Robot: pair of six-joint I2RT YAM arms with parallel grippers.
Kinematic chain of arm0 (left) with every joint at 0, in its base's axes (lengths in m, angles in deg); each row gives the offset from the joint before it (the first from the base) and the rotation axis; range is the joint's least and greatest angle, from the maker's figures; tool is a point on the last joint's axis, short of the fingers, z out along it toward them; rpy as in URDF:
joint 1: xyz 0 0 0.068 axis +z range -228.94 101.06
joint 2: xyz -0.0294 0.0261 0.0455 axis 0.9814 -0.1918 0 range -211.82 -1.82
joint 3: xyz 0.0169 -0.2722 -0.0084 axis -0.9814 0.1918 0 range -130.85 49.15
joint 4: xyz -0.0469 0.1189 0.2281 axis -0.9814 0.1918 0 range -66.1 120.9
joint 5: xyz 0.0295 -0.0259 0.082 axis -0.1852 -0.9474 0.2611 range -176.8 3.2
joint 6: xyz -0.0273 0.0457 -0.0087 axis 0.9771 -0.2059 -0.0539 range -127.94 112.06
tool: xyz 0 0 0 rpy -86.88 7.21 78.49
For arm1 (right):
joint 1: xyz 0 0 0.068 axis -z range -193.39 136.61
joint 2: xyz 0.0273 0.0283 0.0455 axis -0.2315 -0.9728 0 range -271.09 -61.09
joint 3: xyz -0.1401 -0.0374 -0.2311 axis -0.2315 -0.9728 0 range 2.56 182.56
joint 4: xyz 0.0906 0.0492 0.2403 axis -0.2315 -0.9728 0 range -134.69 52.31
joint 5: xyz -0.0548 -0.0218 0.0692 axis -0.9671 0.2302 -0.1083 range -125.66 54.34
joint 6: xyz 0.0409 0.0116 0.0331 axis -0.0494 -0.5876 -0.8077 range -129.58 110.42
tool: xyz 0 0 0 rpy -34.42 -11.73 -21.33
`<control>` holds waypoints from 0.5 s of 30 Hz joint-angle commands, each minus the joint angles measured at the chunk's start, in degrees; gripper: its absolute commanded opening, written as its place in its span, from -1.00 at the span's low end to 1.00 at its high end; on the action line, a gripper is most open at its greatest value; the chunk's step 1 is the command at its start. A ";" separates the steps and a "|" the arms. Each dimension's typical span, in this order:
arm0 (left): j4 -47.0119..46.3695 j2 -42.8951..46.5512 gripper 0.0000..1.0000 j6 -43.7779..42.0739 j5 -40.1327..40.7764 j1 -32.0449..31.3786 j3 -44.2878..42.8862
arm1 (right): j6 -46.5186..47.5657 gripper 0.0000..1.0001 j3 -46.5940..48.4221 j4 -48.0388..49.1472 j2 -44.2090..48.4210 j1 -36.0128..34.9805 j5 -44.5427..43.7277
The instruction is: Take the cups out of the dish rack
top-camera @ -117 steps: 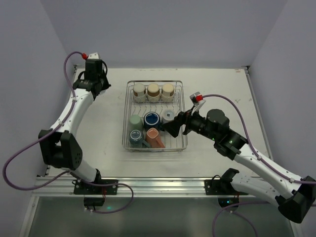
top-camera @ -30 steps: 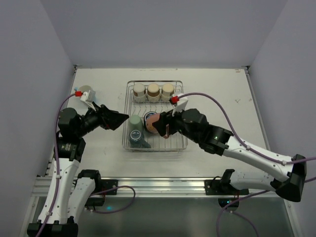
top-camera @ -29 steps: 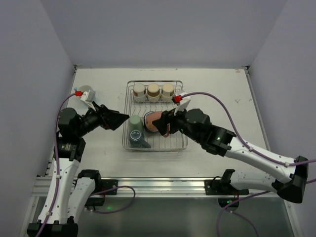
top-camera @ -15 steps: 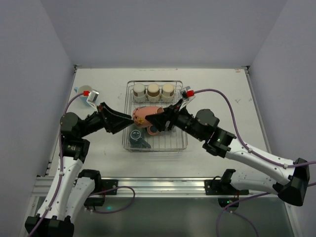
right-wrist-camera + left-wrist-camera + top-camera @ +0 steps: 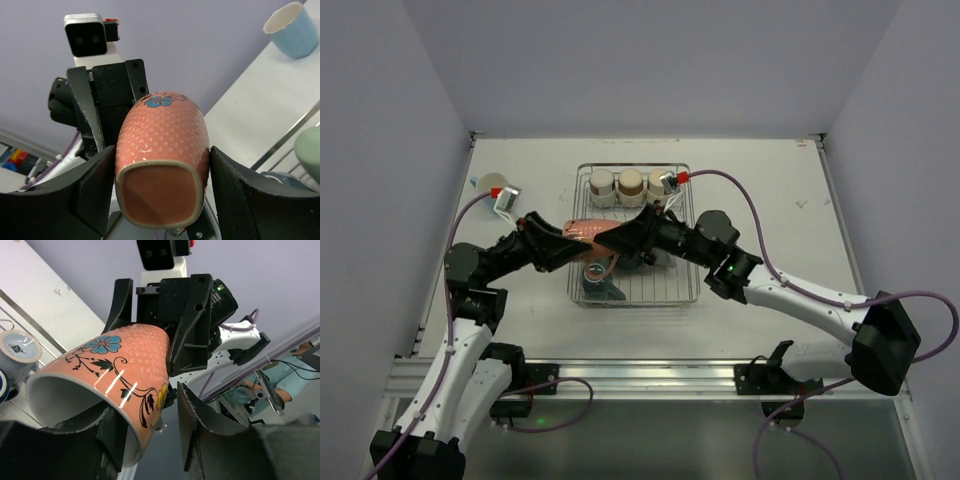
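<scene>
pale white tabletop, lightly scuffed, boxed in on three sides by plain lavender walls: back wall, left wall, right wall. soft, even light. aluminium rail along the near edge, dark glossy surface below.

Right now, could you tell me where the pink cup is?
In the top view, the pink cup is held by the right gripper above the left side of the dish rack, its mouth at the left gripper.

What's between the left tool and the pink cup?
Nothing visible. The left tool straddles the rim wall of the pink cup, a slight gap left at the outer finger; the right tool clamps its base end.
</scene>
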 commanded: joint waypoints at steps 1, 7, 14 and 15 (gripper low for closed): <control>-16.60 -1.00 -0.13 10.08 0.54 -0.71 3.41 | -7.11 -0.93 -0.09 13.16 -2.19 0.22 6.50; -18.34 -2.50 -1.00 9.58 3.09 -0.71 3.43 | -8.96 0.23 -0.97 14.58 -3.69 0.83 8.44; 16.97 -3.20 -1.00 -17.12 18.16 -0.62 -12.72 | -10.54 0.98 -9.83 14.50 3.94 10.40 9.32; 24.93 -4.07 -1.00 -23.15 20.91 -0.71 -17.88 | -10.02 0.98 -10.64 14.06 5.09 11.20 9.41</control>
